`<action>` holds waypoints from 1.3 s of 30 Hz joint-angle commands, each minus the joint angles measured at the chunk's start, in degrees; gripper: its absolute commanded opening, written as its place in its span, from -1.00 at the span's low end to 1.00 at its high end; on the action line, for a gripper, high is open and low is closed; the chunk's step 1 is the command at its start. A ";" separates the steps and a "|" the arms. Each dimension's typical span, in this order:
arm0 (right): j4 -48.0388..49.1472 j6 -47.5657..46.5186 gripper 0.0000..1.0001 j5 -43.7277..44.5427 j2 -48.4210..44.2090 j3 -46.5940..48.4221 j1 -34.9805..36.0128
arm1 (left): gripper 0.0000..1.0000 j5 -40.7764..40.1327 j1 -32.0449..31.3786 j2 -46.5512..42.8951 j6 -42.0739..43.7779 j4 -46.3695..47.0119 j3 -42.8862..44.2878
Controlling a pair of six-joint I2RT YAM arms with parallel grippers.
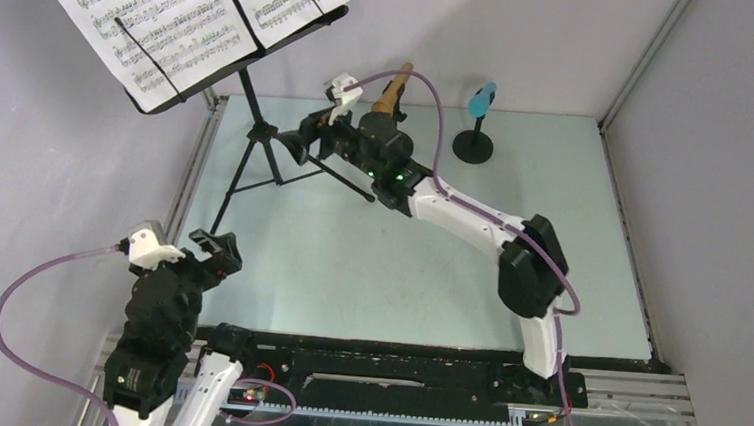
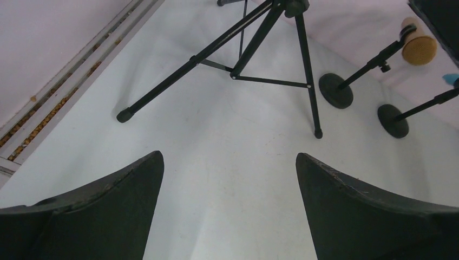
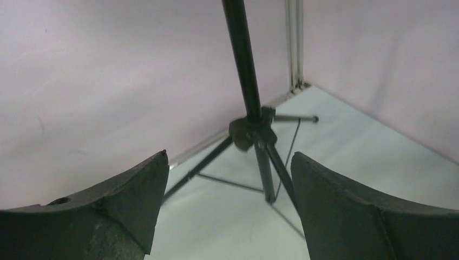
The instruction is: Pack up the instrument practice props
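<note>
Notably slender black tubular tripod (image 3: 254, 130)

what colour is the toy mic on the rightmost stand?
Light blue. The toy mic shows best in the top external view.

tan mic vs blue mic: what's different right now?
Colour: tan mic wood-toned, blue mic light blue. Position: tan mic stands nearer the tripod rack, blue mic farther right. From above, the right arm covers the tan mic's holder; the blue mic's holder shows fully. Both sit in short black round-based holders.
</note>
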 commanded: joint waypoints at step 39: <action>15.43 -2.82 0.08 4.97 45.90 50.75 2.33 | 1.00 -0.56 1.95 -4.26 -3.23 1.45 -1.27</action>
